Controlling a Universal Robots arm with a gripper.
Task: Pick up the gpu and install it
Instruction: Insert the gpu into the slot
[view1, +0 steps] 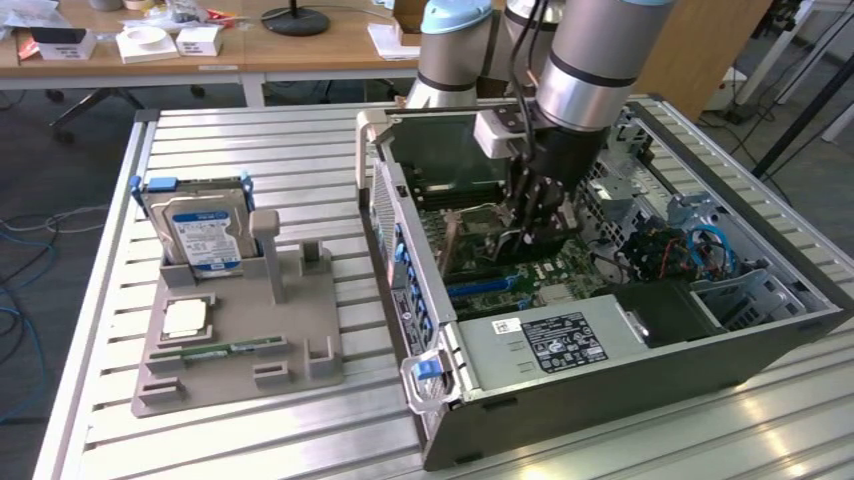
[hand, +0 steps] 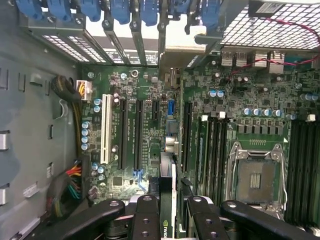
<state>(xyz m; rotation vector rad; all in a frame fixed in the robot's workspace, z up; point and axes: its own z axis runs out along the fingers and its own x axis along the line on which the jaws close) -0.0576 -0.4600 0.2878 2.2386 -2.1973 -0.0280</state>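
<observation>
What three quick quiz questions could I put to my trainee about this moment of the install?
1. True or false: the pincer grips the gpu inside the open case.
2. Where does the hard drive stand? A: upright in the grey stand beside the case. B: inside the case. C: in the pincer.
3. Fill in: the CPU socket on the motherboard is ____.

Key: 1 true; 2 A; 3 empty.
</observation>
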